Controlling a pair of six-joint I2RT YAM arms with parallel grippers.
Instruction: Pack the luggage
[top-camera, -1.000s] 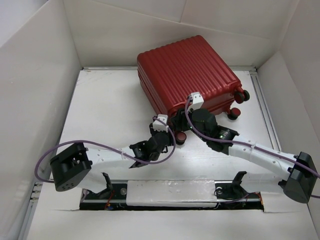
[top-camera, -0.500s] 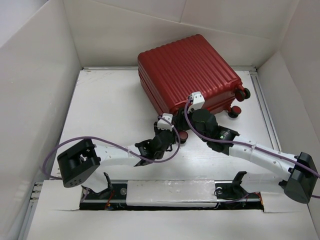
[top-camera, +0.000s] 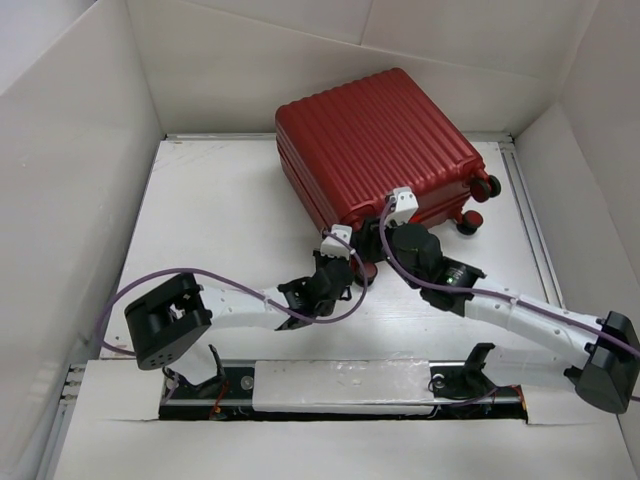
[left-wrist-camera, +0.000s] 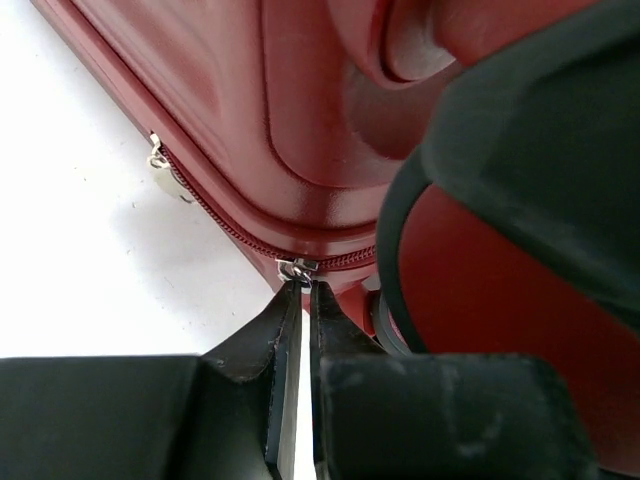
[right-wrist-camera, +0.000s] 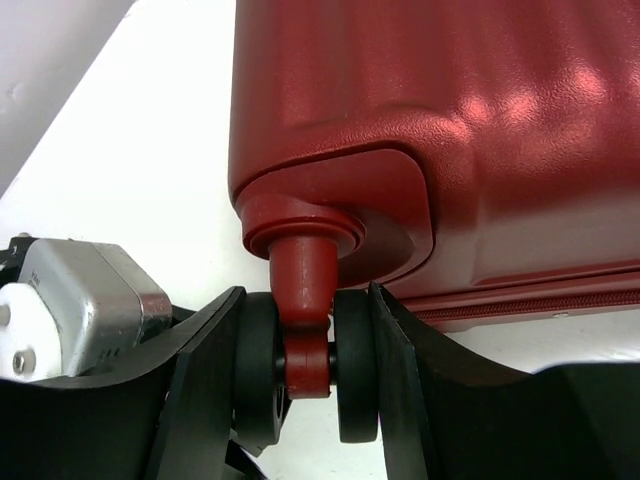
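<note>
White board walls (top-camera: 80, 180) box in a white table (top-camera: 220, 220). On it, toward 12 to 1 o'clock in the top view, lies the dark red hard-shell suitcase (top-camera: 375, 135). It is closed, with its ribbed shell facing up and one corner turned toward 6 o'clock. Two small dark wheels (top-camera: 487, 188) stick out at its 3 o'clock side. The white left arm (top-camera: 240, 305) and white right arm (top-camera: 530, 320) reach up from the 6 o'clock edge and meet at that near corner.

The right gripper (right-wrist-camera: 305, 300) stands at the corner's caster. Its two black fingers (right-wrist-camera: 205, 380) bracket the black twin wheel (right-wrist-camera: 358, 370) (a pair of discs on a red stem). Each finger is pressed against the outer face of a disc, so the claw is clamped on that wheel. The stem rises toward 12 o'clock into a round red socket in the shell.

The left gripper (left-wrist-camera: 303, 285) sits toward 8 o'clock of the right one in the top view. Its fingertips are drawn to a narrow slit and pinch a small silver zipper pull (left-wrist-camera: 297, 267) on the dark red zipper line that runs round the corner. A second silver pull (left-wrist-camera: 160, 172) hangs farther along the same zipper, toward 10 o'clock in the left wrist view, apart from the fingers and over the white table.
</note>
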